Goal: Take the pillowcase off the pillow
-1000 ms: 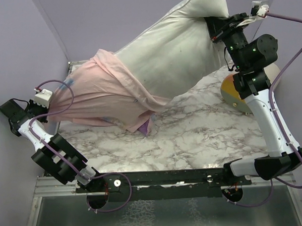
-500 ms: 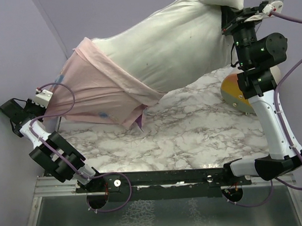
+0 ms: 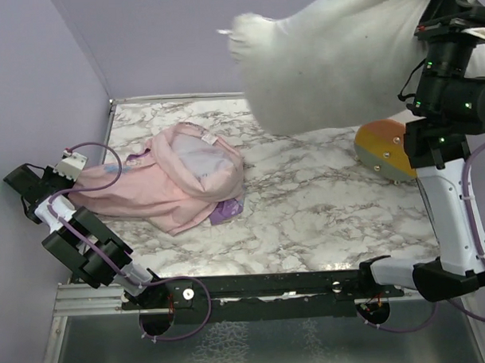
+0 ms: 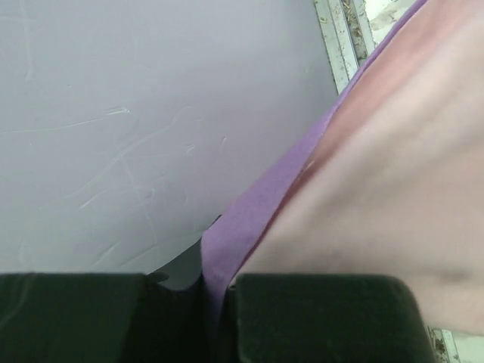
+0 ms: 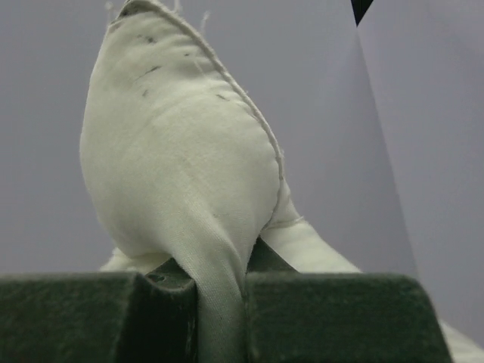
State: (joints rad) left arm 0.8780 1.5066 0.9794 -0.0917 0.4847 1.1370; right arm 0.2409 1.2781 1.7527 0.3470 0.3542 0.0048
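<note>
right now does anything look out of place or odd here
Nothing broken. The pillow hangs in the air, a corner pinched in the right tool, with a few dark specks on its fabric. The pillowcase lies crumpled, pale pink side out, on the table, one edge clamped in the left tool.

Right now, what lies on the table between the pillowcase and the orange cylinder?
Nothing: in the top view that stretch of marble table is bare, from the pillowcase to the cylinder.
</note>
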